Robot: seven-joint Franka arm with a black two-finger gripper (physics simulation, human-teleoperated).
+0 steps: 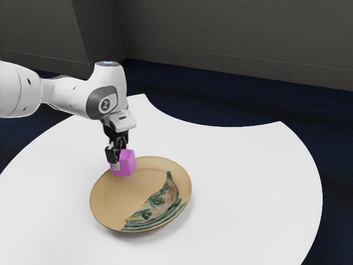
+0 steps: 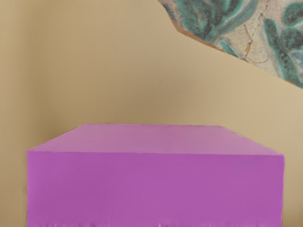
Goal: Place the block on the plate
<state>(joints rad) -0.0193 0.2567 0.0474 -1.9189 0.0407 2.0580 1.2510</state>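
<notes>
- Arm [image 1: 71,98]: comes in from the exterior view's left, white, its hand above the plate's edge.
- Gripper [image 1: 119,157]: pointing down, clamped on the block, one black finger [image 1: 112,155] against the face nearer the exterior view's left.
- Block [image 1: 126,165]: magenta, level and upright, close to a cube; I cannot tell a long axis, nor which way it points. The wrist view has a straight edge between a paler face and a darker one.
- Relative to the gripper, the block sits between the fingers, at their tips, below the hand.
- It is at the plate's rim on the arm's side, with the tan surface behind it in the wrist view; whether it touches the plate, I cannot tell.
- Plate [image 1: 118,194]: tan, with a green leafy pattern toward the exterior view's right.
</notes>
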